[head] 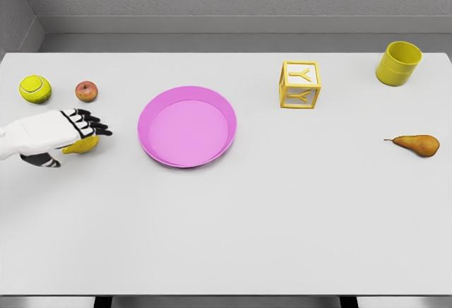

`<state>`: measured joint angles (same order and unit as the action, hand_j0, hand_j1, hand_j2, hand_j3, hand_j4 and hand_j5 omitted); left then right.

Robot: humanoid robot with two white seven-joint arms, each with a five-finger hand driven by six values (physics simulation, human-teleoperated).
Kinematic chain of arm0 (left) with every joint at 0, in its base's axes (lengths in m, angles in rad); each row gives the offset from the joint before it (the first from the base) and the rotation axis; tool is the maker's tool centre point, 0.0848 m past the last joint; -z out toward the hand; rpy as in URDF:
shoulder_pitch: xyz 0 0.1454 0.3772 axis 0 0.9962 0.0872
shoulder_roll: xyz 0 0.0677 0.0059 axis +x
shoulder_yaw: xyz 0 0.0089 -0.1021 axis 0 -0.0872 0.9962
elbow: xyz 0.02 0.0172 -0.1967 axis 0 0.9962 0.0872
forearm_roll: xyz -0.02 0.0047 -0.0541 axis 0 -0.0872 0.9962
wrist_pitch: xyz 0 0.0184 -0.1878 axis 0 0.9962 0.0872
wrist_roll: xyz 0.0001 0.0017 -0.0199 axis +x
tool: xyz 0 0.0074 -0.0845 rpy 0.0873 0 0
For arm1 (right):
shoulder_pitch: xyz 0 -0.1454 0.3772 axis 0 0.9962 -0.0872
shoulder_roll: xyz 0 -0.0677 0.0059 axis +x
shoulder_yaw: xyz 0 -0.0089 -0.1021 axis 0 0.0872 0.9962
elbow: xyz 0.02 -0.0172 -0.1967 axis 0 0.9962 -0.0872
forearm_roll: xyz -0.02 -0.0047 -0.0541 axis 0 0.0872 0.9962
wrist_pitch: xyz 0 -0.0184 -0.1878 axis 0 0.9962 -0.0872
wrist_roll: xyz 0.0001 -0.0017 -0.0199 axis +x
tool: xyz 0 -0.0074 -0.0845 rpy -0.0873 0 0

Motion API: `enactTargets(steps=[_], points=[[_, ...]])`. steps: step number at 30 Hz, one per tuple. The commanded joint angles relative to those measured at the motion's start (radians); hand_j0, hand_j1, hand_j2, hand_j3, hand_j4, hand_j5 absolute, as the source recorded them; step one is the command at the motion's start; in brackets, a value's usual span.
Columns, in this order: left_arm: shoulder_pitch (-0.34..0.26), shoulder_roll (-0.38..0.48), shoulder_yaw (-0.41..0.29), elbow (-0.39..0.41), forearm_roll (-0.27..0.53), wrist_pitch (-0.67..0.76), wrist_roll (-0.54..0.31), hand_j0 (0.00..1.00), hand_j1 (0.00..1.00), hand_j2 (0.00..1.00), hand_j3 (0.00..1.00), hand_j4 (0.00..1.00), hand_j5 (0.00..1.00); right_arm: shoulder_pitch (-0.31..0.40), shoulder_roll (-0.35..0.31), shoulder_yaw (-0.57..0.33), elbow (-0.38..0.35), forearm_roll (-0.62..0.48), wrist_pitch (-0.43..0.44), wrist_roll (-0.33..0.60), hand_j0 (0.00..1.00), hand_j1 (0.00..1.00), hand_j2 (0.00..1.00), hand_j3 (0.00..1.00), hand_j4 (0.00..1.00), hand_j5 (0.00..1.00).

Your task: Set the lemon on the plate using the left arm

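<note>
The yellow lemon (82,145) lies on the white table at the left, mostly covered by my left hand (74,133). The white hand with black fingers reaches in from the left edge and its fingers curl over the lemon's top. Only the lemon's lower right part shows. The pink plate (157,152) sits to the right of the hand, a short gap away, with nothing on it. The right arm is out of view.
A tennis ball (34,89) and a small red apple (86,91) lie just behind the hand. A yellow letter block (300,85), a yellow cup (398,63) and a brown pear (417,144) are on the right half.
</note>
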<state>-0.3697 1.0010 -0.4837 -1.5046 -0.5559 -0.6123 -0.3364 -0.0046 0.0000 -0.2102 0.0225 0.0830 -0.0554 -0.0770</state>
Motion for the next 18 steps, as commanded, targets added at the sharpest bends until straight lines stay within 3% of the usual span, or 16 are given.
enactTargets(steps=[1,3,7,18], points=[[0.0,-0.018,-0.001,0.009,-0.018,0.001,-0.006,1.0,1.0,1.0,1.0,1.0,1.0,0.0,0.0,0.0,0.001,0.0,0.0,0.0,1.0,1.0,1.0,1.0,1.0,1.0],[0.0,-0.024,-0.003,0.009,-0.019,0.001,-0.006,1.0,1.0,1.0,1.0,1.0,1.0,0.0,0.0,0.0,0.001,0.0,0.0,0.0,1.0,1.0,1.0,1.0,1.0,1.0],[-0.009,-0.036,0.008,0.096,-0.022,0.001,-0.009,1.0,1.0,1.0,1.0,1.0,1.0,0.0,0.0,0.0,0.001,0.0,-0.001,0.0,1.0,1.0,1.0,1.0,1.0,1.0],[-0.037,-0.096,0.002,0.103,-0.021,0.001,-0.015,1.0,1.0,1.0,1.0,1.0,1.0,0.0,0.0,0.0,0.001,0.0,-0.001,0.0,1.0,1.0,1.0,1.0,1.0,1.0]])
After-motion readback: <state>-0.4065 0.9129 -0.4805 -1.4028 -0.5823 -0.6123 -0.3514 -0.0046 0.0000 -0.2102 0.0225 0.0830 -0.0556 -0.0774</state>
